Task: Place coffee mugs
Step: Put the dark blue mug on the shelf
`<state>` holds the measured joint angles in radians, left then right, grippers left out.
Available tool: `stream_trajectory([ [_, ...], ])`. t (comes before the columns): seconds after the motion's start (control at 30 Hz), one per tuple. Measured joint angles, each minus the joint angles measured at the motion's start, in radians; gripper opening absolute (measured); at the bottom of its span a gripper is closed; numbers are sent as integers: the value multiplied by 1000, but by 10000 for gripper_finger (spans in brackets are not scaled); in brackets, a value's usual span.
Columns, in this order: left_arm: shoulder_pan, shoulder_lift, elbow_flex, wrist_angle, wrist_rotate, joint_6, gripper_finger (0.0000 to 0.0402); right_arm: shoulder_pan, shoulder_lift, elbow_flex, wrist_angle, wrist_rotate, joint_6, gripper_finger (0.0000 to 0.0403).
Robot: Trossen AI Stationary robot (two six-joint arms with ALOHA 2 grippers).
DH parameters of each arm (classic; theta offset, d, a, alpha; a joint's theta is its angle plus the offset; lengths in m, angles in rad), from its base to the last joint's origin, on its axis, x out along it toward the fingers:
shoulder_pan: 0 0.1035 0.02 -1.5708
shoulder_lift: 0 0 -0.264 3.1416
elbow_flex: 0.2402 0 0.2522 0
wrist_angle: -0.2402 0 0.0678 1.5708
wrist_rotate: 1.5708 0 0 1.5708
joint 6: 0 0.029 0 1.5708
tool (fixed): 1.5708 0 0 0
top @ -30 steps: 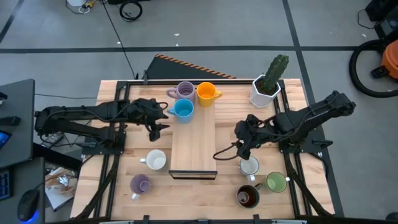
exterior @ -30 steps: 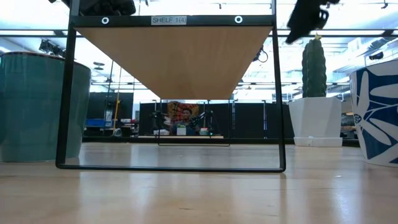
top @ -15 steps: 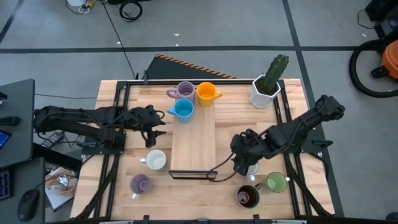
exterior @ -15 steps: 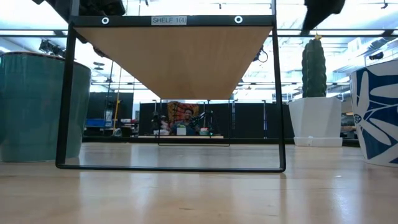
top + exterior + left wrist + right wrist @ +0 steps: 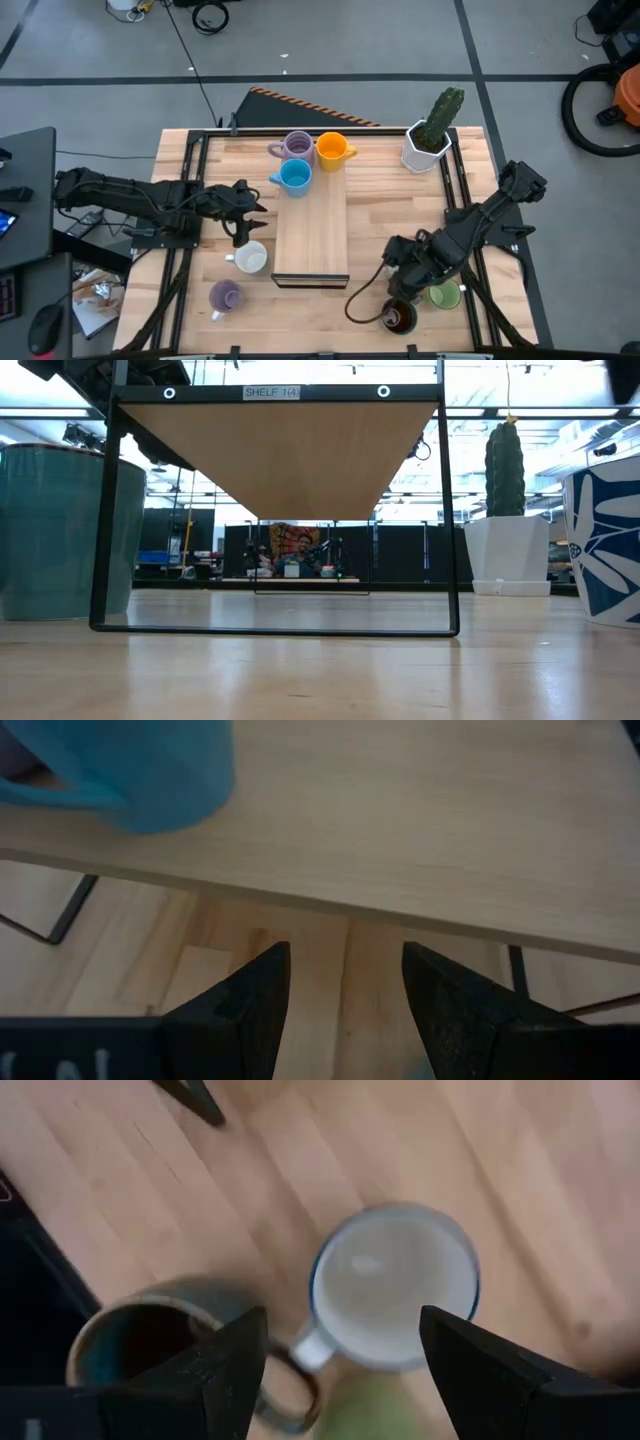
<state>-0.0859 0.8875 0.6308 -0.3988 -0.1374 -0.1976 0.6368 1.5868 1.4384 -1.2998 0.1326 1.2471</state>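
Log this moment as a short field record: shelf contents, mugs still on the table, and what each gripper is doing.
on shelf: lilac mug, orange mug, blue mug
table, left side: white mug, second lilac mug
table, right side: white mug with blue rim, dark brown mug, green mug
left gripper: jaws open, empty, beside the shelf
right gripper: jaws open above the blue-rimmed white mug

We count eight small round handled mugs: two lilac [image 5: 297,145] [image 5: 224,295]; two white [image 5: 250,258] [image 5: 394,1287]; one blue [image 5: 294,176]; one orange [image 5: 331,150]; one green [image 5: 444,294]; one dark brown [image 5: 399,316]
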Motion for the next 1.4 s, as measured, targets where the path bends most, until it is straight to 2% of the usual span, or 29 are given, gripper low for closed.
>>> stream_trajectory([
  [0.23,-20,0,0,6,0,-35,201,34,5,-3,-4,-69,234,268],
  [0.63,-43,0,1,5,0,-78,201,84,100,-3,-4,-157,407,268],
  [0.8,-43,0,1,6,0,-81,201,86,147,-3,-3,-140,403,268],
  [0.97,-43,0,1,5,3,-80,201,90,144,-4,-12,-66,443,268],
  [1.13,-43,0,1,3,4,-80,201,93,146,-13,2,-48,494,268],
  [1.4,-43,0,1,3,4,-80,201,96,147,-24,29,-105,588,268],
])
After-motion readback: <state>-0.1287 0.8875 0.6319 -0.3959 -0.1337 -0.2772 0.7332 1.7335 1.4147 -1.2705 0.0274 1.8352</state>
